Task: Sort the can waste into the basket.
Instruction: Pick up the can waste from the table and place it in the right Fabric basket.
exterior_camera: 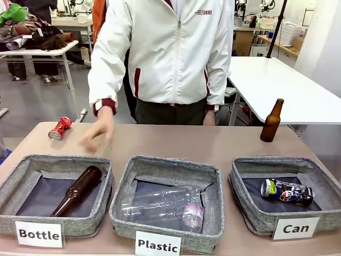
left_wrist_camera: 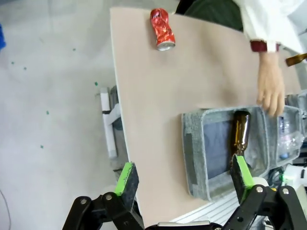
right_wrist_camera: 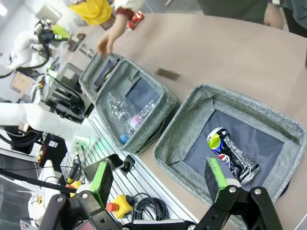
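The crushed red can point(exterior_camera: 59, 128) lies on the table at the far left, also visible from the left wrist point(left_wrist_camera: 162, 28). The dark black-blue can point(exterior_camera: 287, 191) lies on its side inside the grey "Can" basket point(exterior_camera: 242, 205); the right wrist view looks down on that can point(right_wrist_camera: 232, 155) and basket point(right_wrist_camera: 175, 129). My left gripper point(left_wrist_camera: 184, 178) hangs open above the table's left edge, well short of the red can. My right gripper point(right_wrist_camera: 158, 176) is open over the near rim of the "Can" basket, empty. The person's hand point(exterior_camera: 99, 129) hovers over the table right of the red can.
The "Bottle" basket point(exterior_camera: 16, 181) holds a brown glass bottle point(exterior_camera: 78, 190). The "Plastic" basket point(exterior_camera: 213, 213) holds clear plastic bottles point(exterior_camera: 165, 205). Another brown bottle point(exterior_camera: 272, 121) stands upright at the far right. A person in a white jacket stands at the far side.
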Motion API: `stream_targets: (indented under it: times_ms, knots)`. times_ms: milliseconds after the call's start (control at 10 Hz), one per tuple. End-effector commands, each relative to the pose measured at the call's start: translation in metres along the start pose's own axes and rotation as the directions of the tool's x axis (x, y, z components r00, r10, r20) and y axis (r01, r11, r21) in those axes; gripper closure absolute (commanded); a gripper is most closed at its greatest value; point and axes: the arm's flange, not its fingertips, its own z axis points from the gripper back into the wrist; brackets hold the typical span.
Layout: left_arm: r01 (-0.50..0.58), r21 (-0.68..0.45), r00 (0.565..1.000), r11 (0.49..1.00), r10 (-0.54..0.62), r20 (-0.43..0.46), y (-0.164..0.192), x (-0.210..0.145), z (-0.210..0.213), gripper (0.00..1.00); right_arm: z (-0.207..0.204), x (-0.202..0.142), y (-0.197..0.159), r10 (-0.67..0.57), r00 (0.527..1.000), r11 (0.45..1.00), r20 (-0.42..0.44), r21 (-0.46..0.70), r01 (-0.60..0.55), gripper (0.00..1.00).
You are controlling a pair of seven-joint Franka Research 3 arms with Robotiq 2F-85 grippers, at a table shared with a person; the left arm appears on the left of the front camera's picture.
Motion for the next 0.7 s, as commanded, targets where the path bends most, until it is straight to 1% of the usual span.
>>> stream_targets:
  times_ms: [0,100,200,300,400,500,600]
  knots:
    - [-0.009,0.119,0.999,0.993,0.014,-0.045,-0.023,0.046,-0.027,0.00,0.002,0.000,-0.001,0.026,1.000,1.000,0.000,0.003,-0.026,0.00]
    - [-0.010,0.212,0.997,0.977,0.025,-0.069,-0.034,0.074,-0.052,0.00,0.002,0.000,-0.001,0.026,1.000,1.000,0.000,0.003,-0.026,0.00]
    - [-0.020,0.280,0.995,0.960,0.045,-0.086,-0.045,0.103,-0.081,0.00,0.002,0.000,-0.001,0.026,1.000,1.000,0.000,0.003,-0.026,0.00]
    - [-0.007,0.346,0.994,0.938,0.043,-0.096,-0.055,0.136,-0.120,0.00,0.002,0.000,-0.001,0.026,1.000,1.000,0.000,0.003,-0.026,0.00]
    - [0.008,0.436,0.998,0.900,0.021,-0.062,-0.057,0.164,-0.149,0.00,0.002,0.000,-0.001,0.026,1.000,1.000,0.000,0.003,-0.026,0.00]
    - [0.006,0.451,0.997,0.893,0.029,-0.072,-0.056,0.192,-0.174,0.00,0.002,0.000,-0.001,0.026,1.000,1.000,0.000,0.003,-0.026,0.00]
    - [0.023,0.408,0.989,0.913,0.040,-0.144,-0.055,0.215,-0.202,0.00,0.002,0.000,-0.001,0.026,1.000,1.000,0.000,0.003,-0.026,0.00]
